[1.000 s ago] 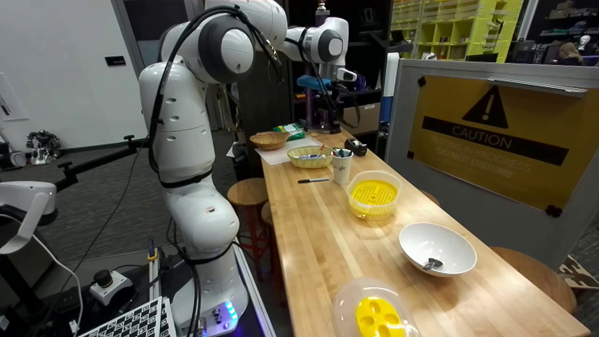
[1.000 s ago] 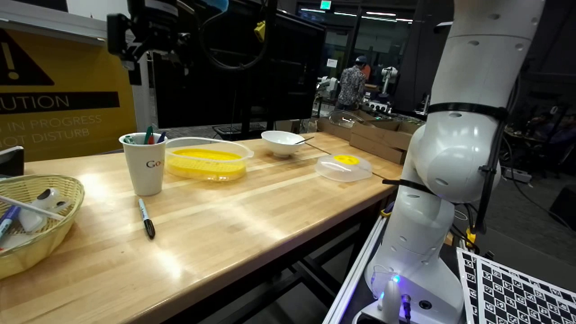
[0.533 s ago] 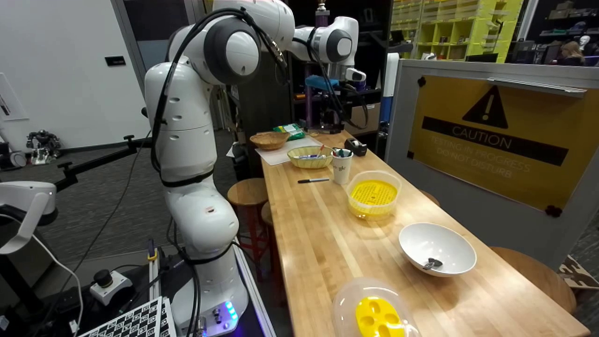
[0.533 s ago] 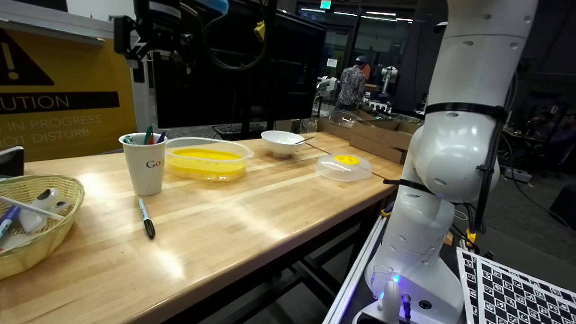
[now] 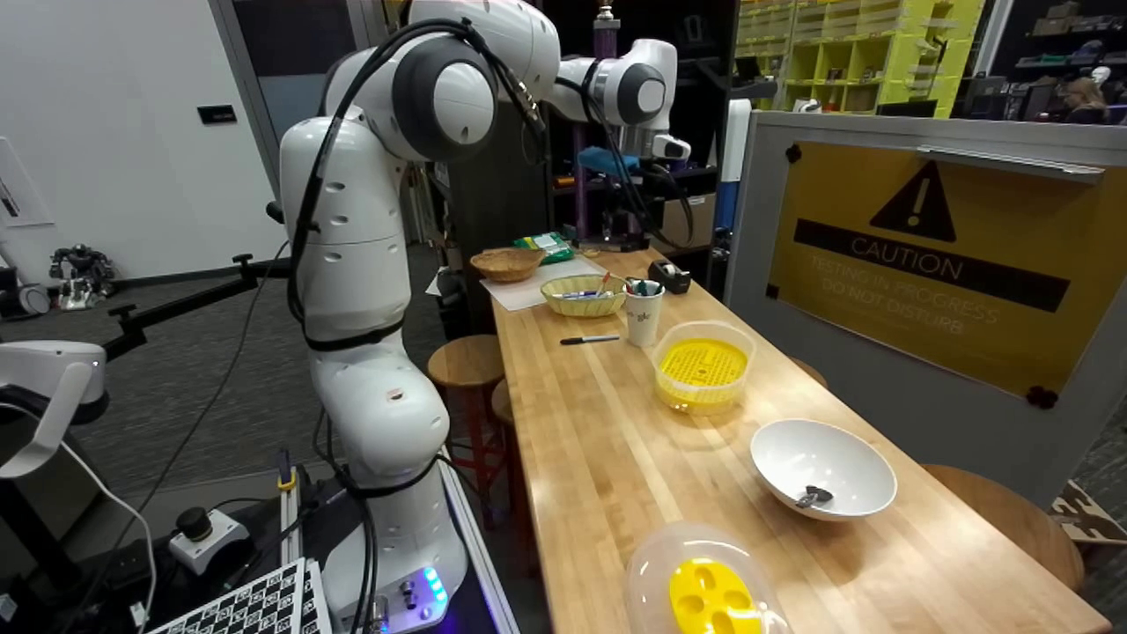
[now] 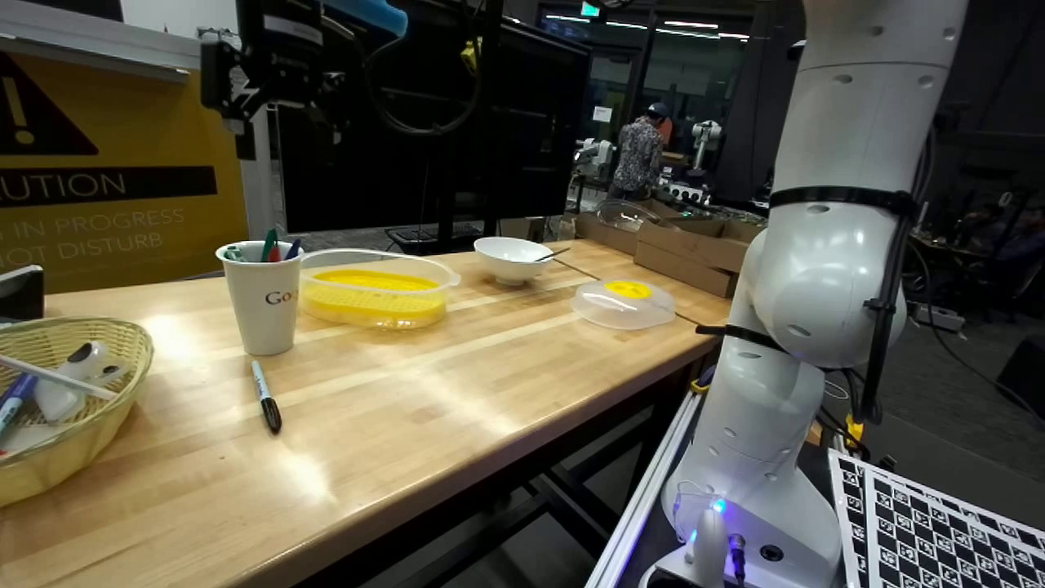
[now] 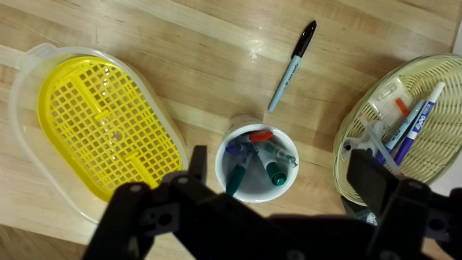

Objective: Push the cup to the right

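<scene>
Cup stands upright on the table, holding pens, between a tub and a basket. The gripper hangs well above, empty, its jaws parted wide with the cup showing between them in the wrist view; I take this for the approach, the push not yet begun. Next it should lower beside the cup, on the side opposite the push, and touch low, since a tall cup may tip. Whose right is meant I cannot tell; toward the tub, room looks short. The table is pale wood. A loose marker lies near the cup; a bowl with a spoon and a lid sit well apart from it. Around are stools, a caution sign on a grey partition, yellow shelves and, far back, a person.
</scene>
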You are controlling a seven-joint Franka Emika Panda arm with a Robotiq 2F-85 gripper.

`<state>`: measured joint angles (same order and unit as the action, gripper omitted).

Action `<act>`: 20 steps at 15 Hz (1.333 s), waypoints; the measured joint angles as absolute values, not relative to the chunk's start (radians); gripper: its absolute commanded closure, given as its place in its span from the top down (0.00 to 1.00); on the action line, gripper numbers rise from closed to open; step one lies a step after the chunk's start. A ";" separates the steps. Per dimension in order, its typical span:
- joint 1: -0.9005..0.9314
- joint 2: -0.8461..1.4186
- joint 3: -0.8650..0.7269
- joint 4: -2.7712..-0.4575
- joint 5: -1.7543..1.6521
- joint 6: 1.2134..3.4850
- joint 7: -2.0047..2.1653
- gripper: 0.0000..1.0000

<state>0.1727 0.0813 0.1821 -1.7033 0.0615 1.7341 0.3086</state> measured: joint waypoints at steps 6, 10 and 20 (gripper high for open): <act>0.172 0.115 0.172 -1.701 0.062 1.765 0.328 1.00; 0.170 0.121 0.158 -1.701 0.061 1.770 0.329 1.00; 0.168 0.149 0.141 -1.707 0.062 1.770 0.329 1.00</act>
<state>0.1677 0.1489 0.1410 -1.7070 0.0615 1.7701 0.3293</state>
